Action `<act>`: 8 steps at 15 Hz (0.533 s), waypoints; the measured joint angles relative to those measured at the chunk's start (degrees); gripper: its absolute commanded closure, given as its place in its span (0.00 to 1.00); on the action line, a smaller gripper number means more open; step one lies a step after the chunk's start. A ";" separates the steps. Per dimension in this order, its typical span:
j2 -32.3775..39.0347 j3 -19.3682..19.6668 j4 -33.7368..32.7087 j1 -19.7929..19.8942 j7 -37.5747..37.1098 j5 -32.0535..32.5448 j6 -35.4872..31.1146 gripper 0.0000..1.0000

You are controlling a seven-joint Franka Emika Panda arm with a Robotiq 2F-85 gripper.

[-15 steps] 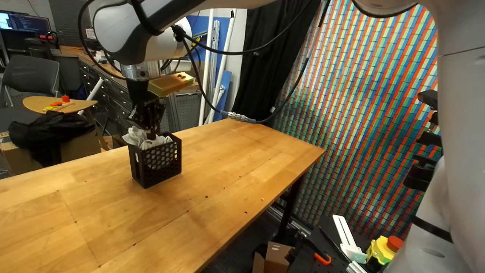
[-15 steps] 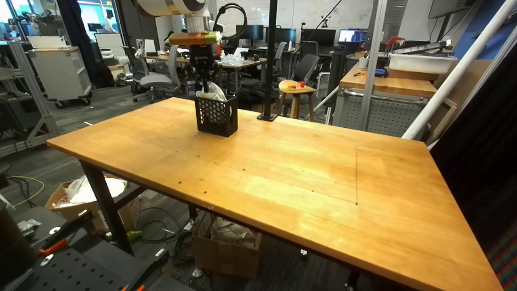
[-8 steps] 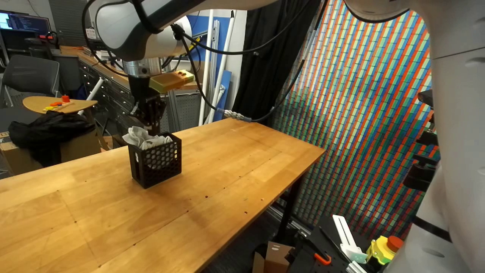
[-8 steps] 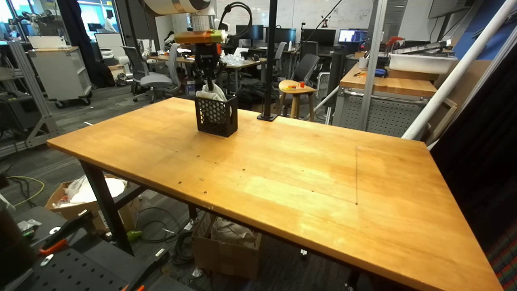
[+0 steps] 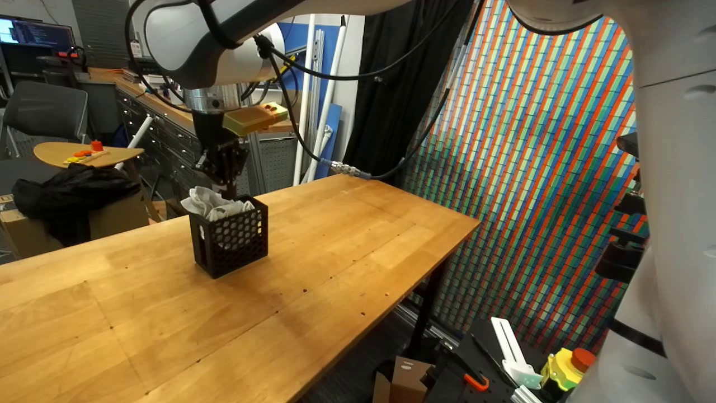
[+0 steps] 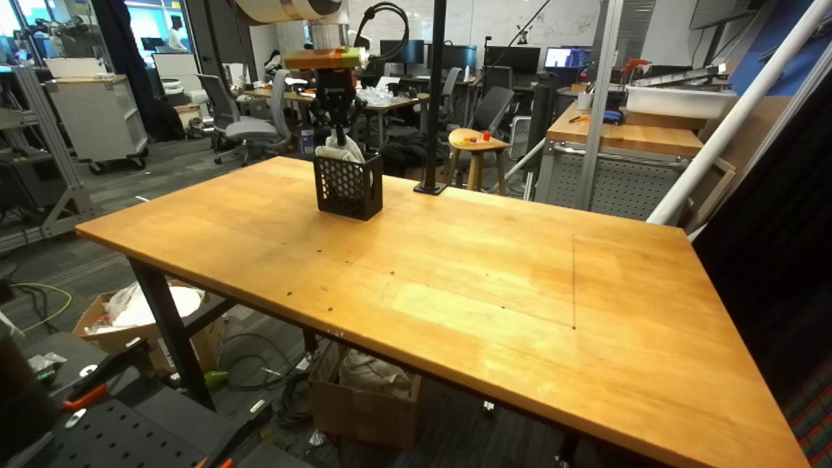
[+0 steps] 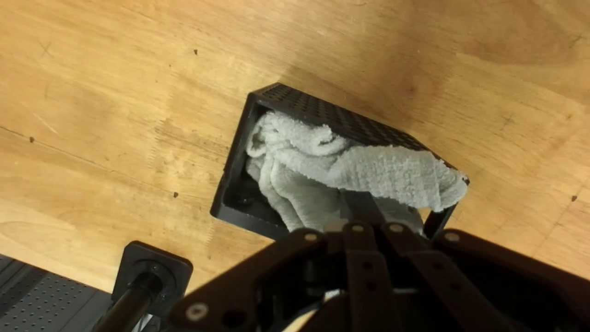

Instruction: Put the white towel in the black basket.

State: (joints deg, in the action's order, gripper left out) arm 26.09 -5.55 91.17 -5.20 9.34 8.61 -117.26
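Currently: white-shelled robot arm (image 5: 179, 47) extended over pale wooden worktop (image 6: 455, 260), wrist bent downward | wrinkled soft white towel (image 7: 355, 170) bunched inside black openwork plastic basket (image 5: 238, 252), bulging past rim, one fold across a corner | slim dark fingers (image 7: 363, 208) pointing down, clenched together at basket mouth beside that fold; contact with towel uncertain.

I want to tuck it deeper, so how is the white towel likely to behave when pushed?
The white towel will probably fold limply, since it lies in soft creases. Its fuzzy weave suggests grip rather than slipperiness. Where it bulges above the rim of the black basket, it may flop outward.
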 measured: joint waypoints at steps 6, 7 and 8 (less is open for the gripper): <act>-0.05 -0.20 0.34 -0.29 -0.02 0.00 0.18 1.00; -0.05 -0.27 0.48 -0.33 -0.02 0.00 0.18 1.00; -0.05 -0.32 0.62 -0.39 -0.02 0.00 0.18 1.00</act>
State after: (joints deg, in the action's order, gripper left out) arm 26.04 -5.87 91.79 -5.59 9.32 8.61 -117.08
